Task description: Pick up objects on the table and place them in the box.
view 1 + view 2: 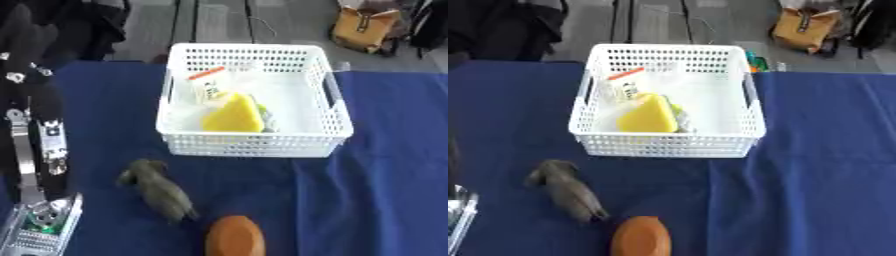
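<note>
A white basket (337, 117) stands on the blue cloth (385, 165), holding a yellow wedge (234, 114) with its tip toward the far wall, and a clear packet (210, 85) with an orange strip leaning beside it. In front of the basket, on the cloth, lies a grey-green toy (159, 190) — its long axis runs diagonally, the thicker end toward the basket's left corner, the narrow end toward the near edge. Just beside that narrow end sits an orange oval (234, 236), long axis running near to far. The left arm (39, 165) shows along the left edge; the hand's fingers are spread.
</note>
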Motion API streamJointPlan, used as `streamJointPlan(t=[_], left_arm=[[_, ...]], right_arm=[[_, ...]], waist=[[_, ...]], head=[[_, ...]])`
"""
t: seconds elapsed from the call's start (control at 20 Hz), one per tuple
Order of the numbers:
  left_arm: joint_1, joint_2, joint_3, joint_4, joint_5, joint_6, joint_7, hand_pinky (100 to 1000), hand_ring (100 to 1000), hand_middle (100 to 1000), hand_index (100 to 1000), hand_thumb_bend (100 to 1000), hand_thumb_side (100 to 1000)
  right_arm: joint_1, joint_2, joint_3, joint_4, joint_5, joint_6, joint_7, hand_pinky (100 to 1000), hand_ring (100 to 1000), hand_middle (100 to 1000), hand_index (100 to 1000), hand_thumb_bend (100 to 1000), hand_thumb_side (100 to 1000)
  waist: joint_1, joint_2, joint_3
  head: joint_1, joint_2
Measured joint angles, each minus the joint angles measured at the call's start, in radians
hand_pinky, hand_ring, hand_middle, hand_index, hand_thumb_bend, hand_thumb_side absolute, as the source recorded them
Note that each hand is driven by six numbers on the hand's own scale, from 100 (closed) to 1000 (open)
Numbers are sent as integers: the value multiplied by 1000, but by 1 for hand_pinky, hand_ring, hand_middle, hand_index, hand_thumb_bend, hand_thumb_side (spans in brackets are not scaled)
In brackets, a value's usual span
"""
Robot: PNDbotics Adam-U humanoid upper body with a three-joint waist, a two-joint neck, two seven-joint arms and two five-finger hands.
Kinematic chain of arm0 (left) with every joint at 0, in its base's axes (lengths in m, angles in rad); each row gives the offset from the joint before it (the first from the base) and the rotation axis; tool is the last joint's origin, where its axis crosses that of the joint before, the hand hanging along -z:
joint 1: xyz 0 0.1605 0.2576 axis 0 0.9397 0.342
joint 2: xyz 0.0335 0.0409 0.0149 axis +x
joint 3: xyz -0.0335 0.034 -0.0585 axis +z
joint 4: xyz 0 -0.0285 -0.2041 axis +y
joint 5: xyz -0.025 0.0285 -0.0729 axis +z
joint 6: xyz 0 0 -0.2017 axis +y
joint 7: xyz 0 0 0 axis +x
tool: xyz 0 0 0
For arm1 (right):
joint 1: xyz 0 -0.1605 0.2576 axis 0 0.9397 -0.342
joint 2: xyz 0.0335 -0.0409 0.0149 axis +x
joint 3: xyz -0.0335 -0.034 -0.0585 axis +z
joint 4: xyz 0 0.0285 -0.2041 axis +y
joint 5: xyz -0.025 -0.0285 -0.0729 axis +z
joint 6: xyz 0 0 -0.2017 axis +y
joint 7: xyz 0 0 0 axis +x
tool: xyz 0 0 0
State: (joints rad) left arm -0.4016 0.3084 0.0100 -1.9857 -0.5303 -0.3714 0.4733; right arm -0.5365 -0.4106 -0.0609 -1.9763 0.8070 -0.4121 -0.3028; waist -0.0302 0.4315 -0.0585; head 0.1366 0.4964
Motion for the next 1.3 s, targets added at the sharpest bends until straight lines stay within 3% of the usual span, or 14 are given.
streamJointPlan(t=[0.35, 0.65, 1.05, 1.3], left_arm=[[9, -3, 0, 0, -8, -17, -71, 843, 959, 1000, 995, 100, 969], [14, -12, 0, 0, -8, -22, -105, 846, 960, 1000, 996, 100, 967], [23, -20, 0, 0, -5, -20, -117, 844, 956, 1000, 992, 100, 978], [27, -20, 0, 0, -4, -18, -122, 842, 955, 1000, 989, 100, 977]], right_arm=[[-7, -25, 22, 3, -8, 15, 161, 864, 840, 839, 960, 100, 983], [-28, -43, 38, 7, -9, 11, 320, 868, 847, 852, 977, 130, 954], [-81, -67, 75, 19, -17, -10, 474, 842, 848, 867, 980, 164, 946], [-149, -97, 127, 35, -34, -47, 549, 822, 873, 907, 1000, 172, 916]], waist=[[12, -31, 16], [13, -42, 16], [10, -49, 10], [7, -54, 10]], head=[[-9, 81], [-17, 118], [-24, 126], [-20, 112]])
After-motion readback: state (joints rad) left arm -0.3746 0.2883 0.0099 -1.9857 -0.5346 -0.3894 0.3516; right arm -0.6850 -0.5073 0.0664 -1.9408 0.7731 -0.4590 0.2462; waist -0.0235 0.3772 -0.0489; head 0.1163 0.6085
